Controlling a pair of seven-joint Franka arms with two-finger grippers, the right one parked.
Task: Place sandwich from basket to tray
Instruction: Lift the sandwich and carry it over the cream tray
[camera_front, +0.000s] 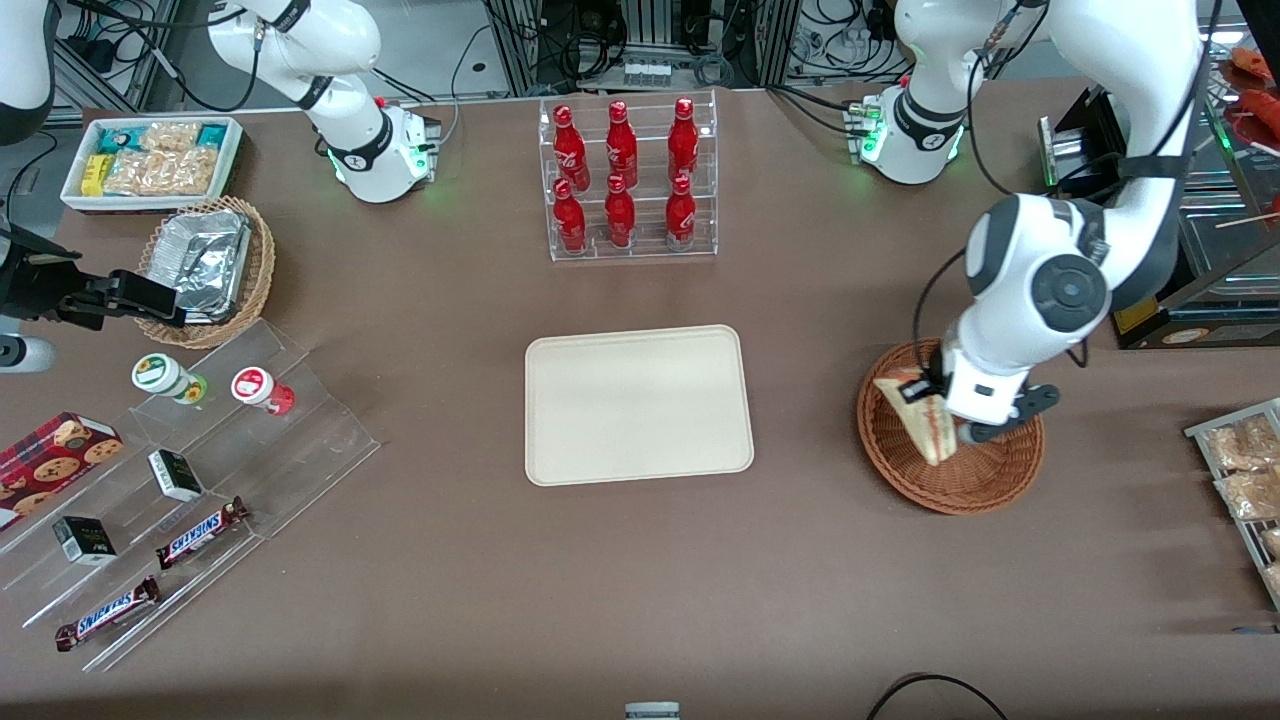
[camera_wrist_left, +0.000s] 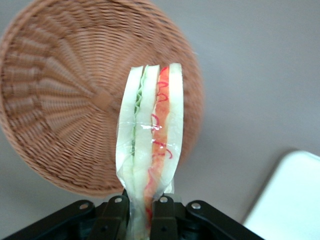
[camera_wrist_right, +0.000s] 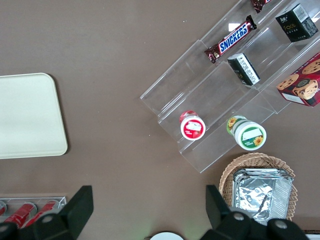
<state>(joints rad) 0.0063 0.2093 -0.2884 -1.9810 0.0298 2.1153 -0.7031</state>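
Hand (camera_wrist_left: 141, 212) of the left arm pinches the wrapped triangular sandwich (camera_wrist_left: 150, 135) by one thin edge, lifted above the round reddish-brown wicker basket (camera_front: 960, 480). Slippery wrap could slide free on the way to the flat cream rectangular tray (camera_front: 638, 404) near the desk's middle.

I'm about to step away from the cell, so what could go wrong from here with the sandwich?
The tool pinches only one narrow end of the wrapped sandwich, held above the basket, so it might slip or swing out. The tray lies well toward the parked arm; a drop on the way would land on the table.
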